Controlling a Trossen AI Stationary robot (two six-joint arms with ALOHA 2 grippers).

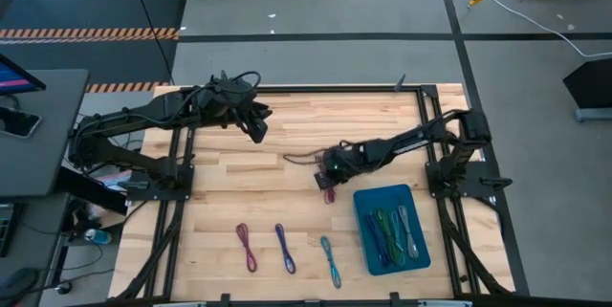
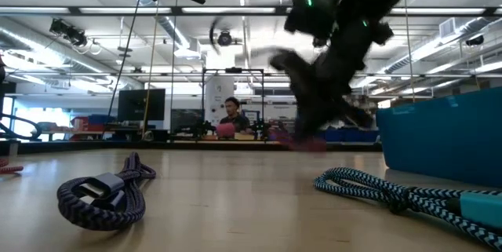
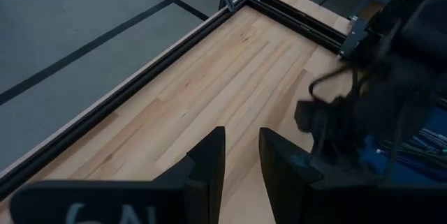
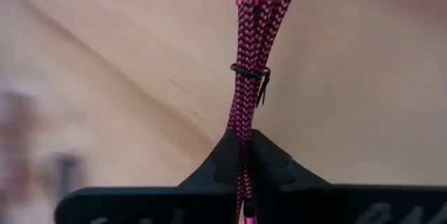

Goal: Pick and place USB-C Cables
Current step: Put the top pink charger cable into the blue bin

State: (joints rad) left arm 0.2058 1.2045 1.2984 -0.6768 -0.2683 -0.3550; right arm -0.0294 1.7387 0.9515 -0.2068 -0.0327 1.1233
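Purple cable [image 2: 102, 193] near cam; right claw [image 4: 241, 155] pinching maroon cable [image 4: 251, 63], bin [image 1: 392, 229] just right; left claw [image 3: 241, 172] w/ narrow gap, idle.

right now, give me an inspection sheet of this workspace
Surface: wooden table, black frame.
Job's things: maroon cable in the right gripper; purple cable, blue cable and teal cable on the wood; several more in the blue tray.
Clutter: nothing seen.
Grippers: right shut on the maroon cable beside the tray; left gripper open, above the table's far side.
Cables: white cord on the floor.
Surroundings: seated person beyond the table.
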